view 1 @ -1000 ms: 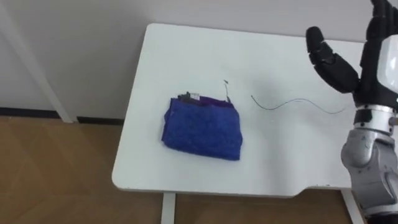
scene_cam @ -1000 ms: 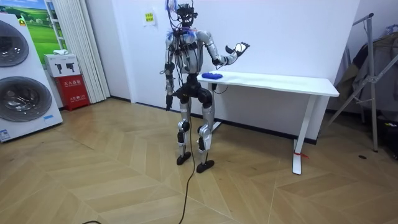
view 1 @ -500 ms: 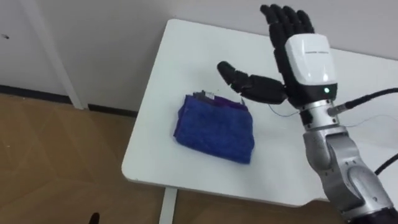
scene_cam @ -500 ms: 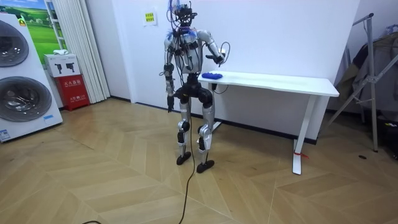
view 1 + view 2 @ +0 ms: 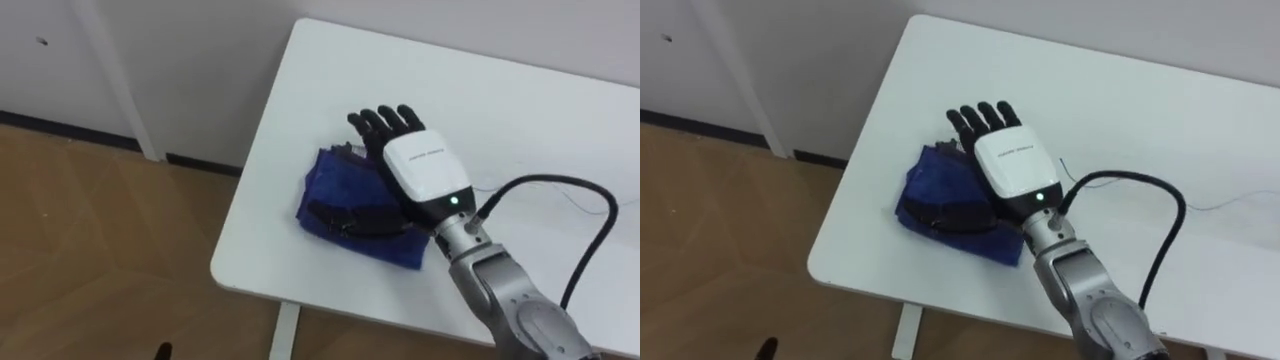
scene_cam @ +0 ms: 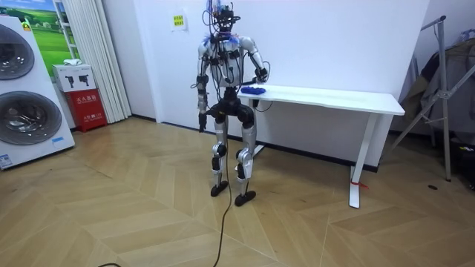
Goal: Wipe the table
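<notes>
At table [image 5: 330,80] corner: right hand [image 5: 425,180] flat above blue cloth [image 5: 335,180] (fingers straight, thumb spread)

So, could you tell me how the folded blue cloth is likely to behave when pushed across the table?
The blue cloth looks soft and folded, so it may bunch or unfold rather than move stiffly. Under the flat right hand it should probably glide over the smooth white table.

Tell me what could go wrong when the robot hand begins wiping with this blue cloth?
The right robot hand hovers flat over the folded blue cloth, fingers straight, not gripping: the cloth may slip or bunch.
The cloth sits near a corner of the white table: a stroke outward could push it off.
</notes>
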Robot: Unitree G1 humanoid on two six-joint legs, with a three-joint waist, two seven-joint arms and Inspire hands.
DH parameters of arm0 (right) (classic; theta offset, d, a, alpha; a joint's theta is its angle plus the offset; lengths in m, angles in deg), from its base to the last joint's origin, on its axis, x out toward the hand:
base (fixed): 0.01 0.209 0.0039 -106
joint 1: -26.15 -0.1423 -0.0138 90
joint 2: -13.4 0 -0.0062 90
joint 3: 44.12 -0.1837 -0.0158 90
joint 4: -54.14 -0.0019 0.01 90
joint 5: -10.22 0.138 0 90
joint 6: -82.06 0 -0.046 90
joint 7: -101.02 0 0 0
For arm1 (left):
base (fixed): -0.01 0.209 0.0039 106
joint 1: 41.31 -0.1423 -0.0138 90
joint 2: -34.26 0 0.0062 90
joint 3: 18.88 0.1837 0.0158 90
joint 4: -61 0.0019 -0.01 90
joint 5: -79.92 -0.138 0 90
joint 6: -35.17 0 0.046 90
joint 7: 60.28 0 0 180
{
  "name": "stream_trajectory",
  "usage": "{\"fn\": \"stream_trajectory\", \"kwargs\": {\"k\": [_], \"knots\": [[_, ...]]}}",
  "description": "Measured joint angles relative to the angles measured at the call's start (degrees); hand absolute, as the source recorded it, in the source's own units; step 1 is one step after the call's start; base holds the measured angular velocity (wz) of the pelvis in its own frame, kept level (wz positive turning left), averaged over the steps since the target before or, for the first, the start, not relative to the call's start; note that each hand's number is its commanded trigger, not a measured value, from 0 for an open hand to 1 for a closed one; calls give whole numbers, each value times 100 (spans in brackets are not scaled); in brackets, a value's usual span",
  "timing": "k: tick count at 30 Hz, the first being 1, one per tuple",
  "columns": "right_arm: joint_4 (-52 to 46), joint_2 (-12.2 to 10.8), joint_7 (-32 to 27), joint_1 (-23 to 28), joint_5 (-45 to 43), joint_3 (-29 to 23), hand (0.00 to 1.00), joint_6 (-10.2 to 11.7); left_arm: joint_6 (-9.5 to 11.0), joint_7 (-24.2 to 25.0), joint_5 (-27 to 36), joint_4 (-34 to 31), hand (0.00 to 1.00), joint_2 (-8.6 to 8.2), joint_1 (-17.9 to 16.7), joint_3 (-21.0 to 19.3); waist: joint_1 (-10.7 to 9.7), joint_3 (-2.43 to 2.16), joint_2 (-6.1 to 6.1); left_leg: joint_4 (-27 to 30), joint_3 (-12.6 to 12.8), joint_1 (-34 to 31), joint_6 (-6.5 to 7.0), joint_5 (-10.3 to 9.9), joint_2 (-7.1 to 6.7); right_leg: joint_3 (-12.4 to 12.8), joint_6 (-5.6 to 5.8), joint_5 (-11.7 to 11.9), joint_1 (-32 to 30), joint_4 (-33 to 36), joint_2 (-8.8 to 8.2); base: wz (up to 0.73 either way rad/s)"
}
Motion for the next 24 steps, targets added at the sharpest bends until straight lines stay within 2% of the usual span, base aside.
{"fn": "stream_trajectory", "kwargs": {"k": [8, 12, 18, 19, 20, 21, 24], "knots": [[430, 1, -20, 244, -6, -3, 0, 66, 67, -94, 1, -8, 0, 0, 35, 41, -32, -18, -30, -31, -8, 156, 0, 0, -4, -2, 0, 0, 139, -11, -3, -1], [623, 0, -20, 315, -1, -3, 0, 87, 68, -113, 8, -7, 0, 5, 45, 42, -140, -18, -32, -31, -83, 178, 0, 0, -9, -1, 0, 0, 158, -9, -5, 2], [656, 2, -19, 350, 25, -37, 1, 139, 68, -100, 30, 1, 0, 14, -23, 42, -193, -8, -20, -56, -123, 337, 0, 0, -7, 12, 0, 0, 294, -1, 0, -2], [656, 2, -19, 349, 25, -52, 39, 149, 67, -98, 30, 1, 0, 14, -23, 42, -201, -9, -21, -57, -135, 361, 0, 0, -8, 12, 1, 0, 318, -1, 0, 4], [657, 2, -20, 351, 30, -66, 85, 153, 68, -97, 33, 0, 0, 14, -22, 42, -204, -8, -19, -57, -150, 371, 0, 0, -8, 13, 0, 0, 325, 1, 0, 0], [657, 2, -20, 354, 37, -90, 100, 189, 68, -97, 40, 0, 0, 15, -21, 41, -213, -1, -9, -57, -210, 387, 0, 0, -10, 11, 1, 0, 324, 12, 0, 0], [656, 2, -39, 393, 41, -166, 100, 260, 68, -98, 47, 2, 0, 21, -38, 39, -213, -1, -10, -59, -367, 442, 0, 0, -19, 10, 1, 0, 344, 19, 2, 0]]}}
